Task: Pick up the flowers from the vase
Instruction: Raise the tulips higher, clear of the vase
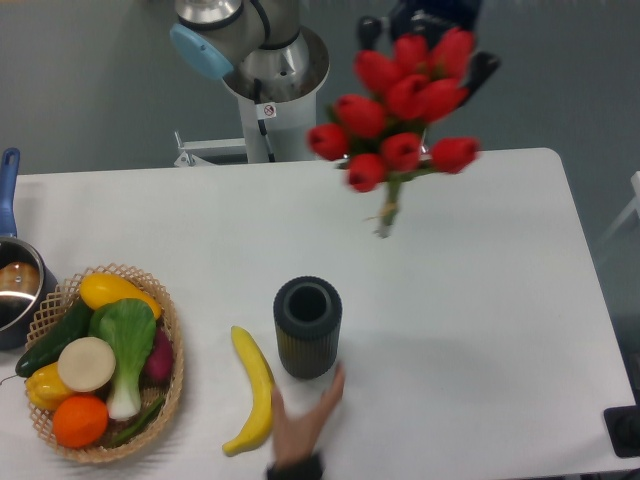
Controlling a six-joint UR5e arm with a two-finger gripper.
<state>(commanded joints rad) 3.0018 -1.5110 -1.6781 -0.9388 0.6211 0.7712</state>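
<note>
- Flowers (pixel 402 110): bunch of red tulip buds on short green stems, airborne at about 1 o'clock from the vase and well apart from it. Stem ends hang free over bare tabletop, tilted slightly left. Blurred, which suggests motion. Judged fully clear of the vase mouth, so the extraction part of the task looks done.
- Vase (pixel 307 327): dark ribbed cylinder, upright near table centre, round mouth showing empty.
- Gripper (pixel 430 20): only dark fragments show behind the topmost buds at the upper edge. The finger gap is hidden by the blooms, so I cannot tell how the pincer stands. The bunch hangs directly beneath it with no other support, so a grasp is likely, as a judgement only.
- Human hand (pixel 303 420): at 6 o'clock from the vase, fingertips just beside its base; contact cannot be told. Presumably placed to steady the vase against tipping.
- Banana (pixel 254 390): lying at 8 o'clock from the vase, near it.
- Basket (pixel 168 330): wicker, holding assorted vegetables and fruit, at 9 o'clock, well apart.
- Pot (pixel 12 285): at far left edge, partly cut off.
- Table (pixel 480 300): white surface bearing the vase, banana, basket and pot.
</note>
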